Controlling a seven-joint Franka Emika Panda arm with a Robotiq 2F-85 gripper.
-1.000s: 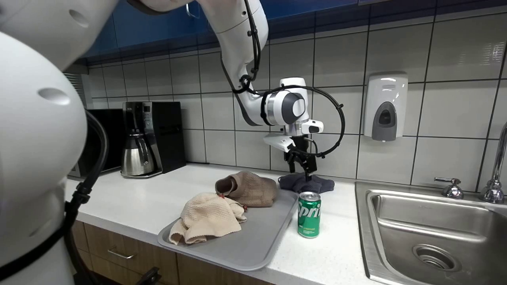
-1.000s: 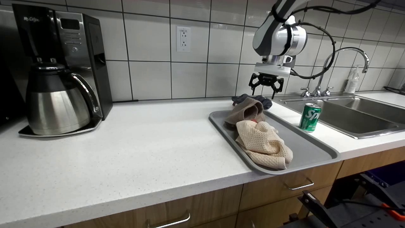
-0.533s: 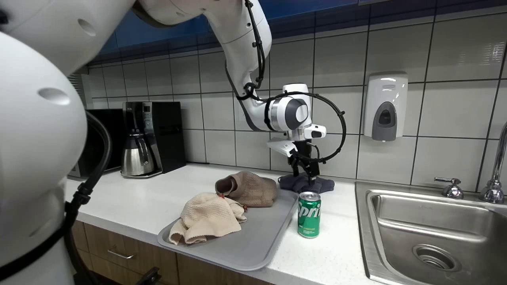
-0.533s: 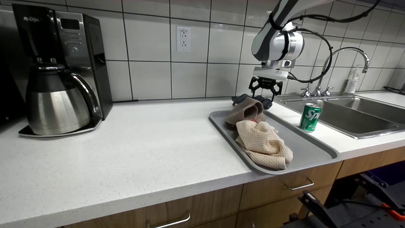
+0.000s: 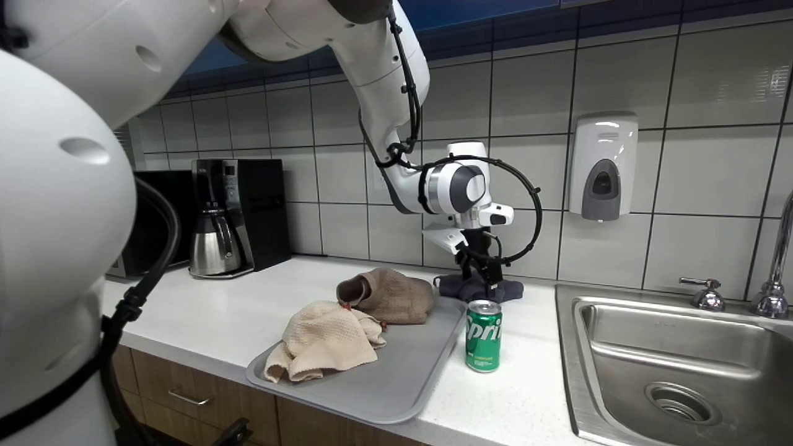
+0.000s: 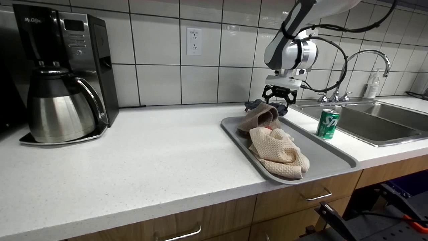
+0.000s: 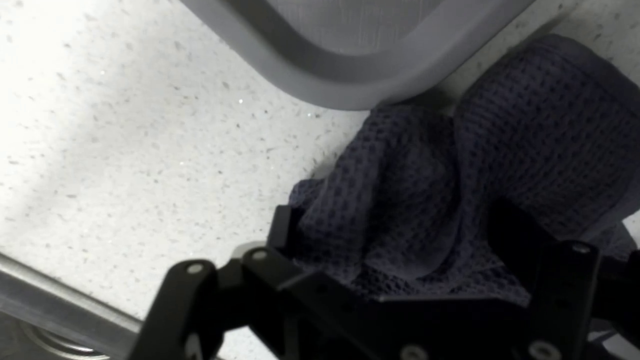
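Beside the gray tray [image 7: 340,95] lies a crumpled, dark bluish-gray cloth [image 7: 545,135] of dimpled waffle weave, thick folds showing between the jaws, which stand wide apart.

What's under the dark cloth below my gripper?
In the wrist view, white countertop shows beside the dark cloth, and the gray tray touches or nearly touches its edge. Whatever lies underneath is covered in every view.

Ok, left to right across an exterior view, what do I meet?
In an exterior view: coffee carafe → wall outlet → dark cloth → Sprite can → pump bottle.
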